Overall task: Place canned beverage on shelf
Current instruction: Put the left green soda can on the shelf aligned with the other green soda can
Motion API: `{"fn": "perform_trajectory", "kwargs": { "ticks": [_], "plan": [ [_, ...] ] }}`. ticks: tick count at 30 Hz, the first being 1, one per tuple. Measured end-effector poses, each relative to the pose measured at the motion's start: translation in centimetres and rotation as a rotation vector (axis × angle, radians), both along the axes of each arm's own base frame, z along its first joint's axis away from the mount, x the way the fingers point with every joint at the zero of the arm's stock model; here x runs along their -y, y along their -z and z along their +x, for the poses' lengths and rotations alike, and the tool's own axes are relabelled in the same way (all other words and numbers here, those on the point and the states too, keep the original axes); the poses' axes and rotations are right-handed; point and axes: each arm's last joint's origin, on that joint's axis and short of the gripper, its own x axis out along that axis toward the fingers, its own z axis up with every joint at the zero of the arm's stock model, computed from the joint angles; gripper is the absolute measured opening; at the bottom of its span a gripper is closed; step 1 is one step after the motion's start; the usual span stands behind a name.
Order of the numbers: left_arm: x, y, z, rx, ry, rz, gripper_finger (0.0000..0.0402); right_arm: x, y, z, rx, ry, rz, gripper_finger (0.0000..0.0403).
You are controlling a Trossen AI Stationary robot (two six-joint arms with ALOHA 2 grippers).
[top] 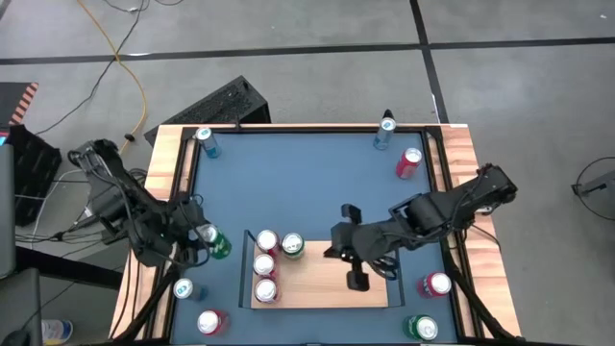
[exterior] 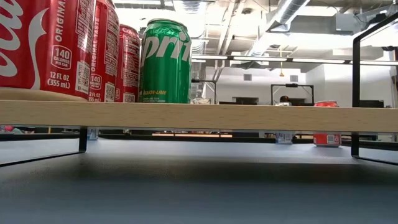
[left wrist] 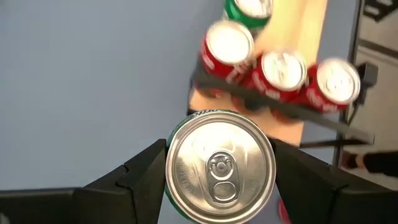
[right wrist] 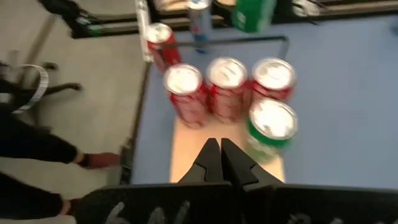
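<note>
The left gripper (top: 197, 240) sits near the left edge of the blue tabletop (top: 307, 183), its fingers (left wrist: 140, 177) closed around a green can (left wrist: 219, 165) that is held tilted in the air between them, just to the left of the shelf (top: 322, 284). The shelf, a light-wood board with black end rails, already carries three red cans (top: 266, 266) in a column along its left end and a green Sprite can (top: 292, 246) at the far side next to them. The held can is lifted off the tabletop. The step in hand looks like carrying this can rightward onto the board. To do it well, the can should be raised enough to clear the left rail (left wrist: 280, 109) and the tops of the red cans, brought vertical on the way, and aimed at bare wood to the right of the cans already standing there, not squeezed between them. It should be lowered until its base is flat on the wood before the fingers part, then the gripper should back straight up to avoid clipping a neighbour. The right gripper (top: 357, 281) hovers over the middle of the shelf with its fingers pressed together and empty; it stands close to the free space, so the chosen spot should stay clear of it.
</note>
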Motion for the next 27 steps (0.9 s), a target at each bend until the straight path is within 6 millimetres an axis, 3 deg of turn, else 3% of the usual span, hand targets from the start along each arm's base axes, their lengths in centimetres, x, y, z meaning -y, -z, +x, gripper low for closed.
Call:
{"fn": "perform_trajectory", "kwargs": {
  "ticks": [5,17,27],
  "plan": [
    [-0.2,-2.4,1.1,0.057,0.005,0.041,0.0235,0.0,-0.5,-1.7,-0.017,0.052,-0.042,0.0],
    [0.3,-7.9,4.6,0.166,0.061,0.138,0.0235,-0.4,-0.3,-2.2,-0.035,0.07,-0.081,0.0],
    [2.0,-10.8,8.1,0.247,0.133,0.202,0.0238,-1.0,-0.6,-3.1,-0.033,0.053,-0.085,0.0]
  ]
}}
